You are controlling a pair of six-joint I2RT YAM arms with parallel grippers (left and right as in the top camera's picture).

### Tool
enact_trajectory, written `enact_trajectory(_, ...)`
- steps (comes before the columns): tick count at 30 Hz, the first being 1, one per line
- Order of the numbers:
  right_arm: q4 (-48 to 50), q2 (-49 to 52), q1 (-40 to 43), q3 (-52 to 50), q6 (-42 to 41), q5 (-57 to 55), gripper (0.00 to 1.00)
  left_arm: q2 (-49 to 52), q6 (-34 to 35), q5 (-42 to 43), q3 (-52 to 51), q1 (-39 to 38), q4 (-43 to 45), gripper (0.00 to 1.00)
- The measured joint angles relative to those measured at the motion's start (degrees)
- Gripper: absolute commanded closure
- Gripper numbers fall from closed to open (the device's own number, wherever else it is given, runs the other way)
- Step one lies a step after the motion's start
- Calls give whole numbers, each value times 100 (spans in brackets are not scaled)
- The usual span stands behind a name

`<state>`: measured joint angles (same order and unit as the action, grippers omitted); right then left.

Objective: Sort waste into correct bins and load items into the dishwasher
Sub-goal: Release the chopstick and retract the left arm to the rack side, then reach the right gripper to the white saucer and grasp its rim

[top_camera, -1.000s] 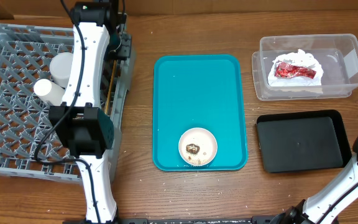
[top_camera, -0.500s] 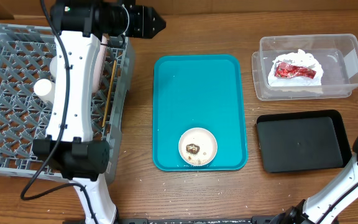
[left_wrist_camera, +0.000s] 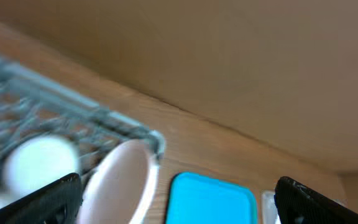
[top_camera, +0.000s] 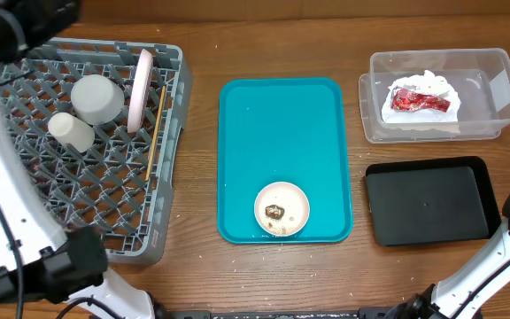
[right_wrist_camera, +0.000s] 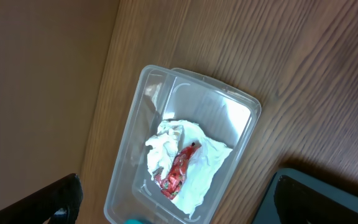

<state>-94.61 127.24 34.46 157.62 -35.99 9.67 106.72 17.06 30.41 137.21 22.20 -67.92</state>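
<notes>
Most of the loading looks done from where I stand; the dish rack [top_camera: 78, 190] sits at 9 o'clock on the table [top_camera: 202, 40] and holds a white cup [top_camera: 71, 130], a larger white vessel [top_camera: 96, 97], a plate [top_camera: 140, 89] and the chopsticks [top_camera: 156, 133]. The napkin and red wrapper [top_camera: 419, 99] lie in the clear tub [top_camera: 503, 66] at 2 o'clock; the black tray [top_camera: 428, 201] at 4 o'clock holds nothing that I can see.

What is left, I judge, is the small dish [top_camera: 282, 209]; it sits at the 6 o'clock end of the teal tray [top_camera: 282, 124], flat, mouth up, with brown food bits [top_camera: 275, 212] in it. Being round, it has no long axis to speak of. The chopsticks do; theirs runs 12 to 6 along the rack's 3 o'clock wall, and the plate stands on edge beside them on the same line.

The left gripper [left_wrist_camera: 176, 202] is spread wide and carries nothing, up near the rack's 12 o'clock side; the right gripper [right_wrist_camera: 179, 205] is likewise parted and bare, looking down on the clear tub.

The next move, as I see it, calls for one arm to reach the dish, pinch its rim, tip the bits into a bin, then carry it to the rack; the shallow rim may slip.
</notes>
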Motion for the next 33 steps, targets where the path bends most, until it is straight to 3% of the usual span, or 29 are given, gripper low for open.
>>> enact_trajectory(6, 625, 0, 0, 0, -4, -2, 0, 0, 83, -210, 0, 592, -691, 0)
enact_trajectory(14, 761, 0, 0, 0, -170, 111, 0, 0, 101, -1449, 0, 715, -1200, 0)
enact_trajectory(20, -2, 0, 0, -2, -356, 1325, 0, 2, 101, -2194, 0, 717, -1303, 0)
enact_trajectory(25, -256, 0, -129, -2, 654, 3099, 0, 90, 146, -2413, 0, 717, -1513, 0)
enact_trajectory(29, -249, 0, -920, -2, 1274, 3630, 0, 262, 153, -2485, -2, 717, -1622, 0)
enact_trajectory(33, -236, 0, -2468, -2, 1440, 3077, 0, 378, 192, -2516, -2, 717, -1633, 0)
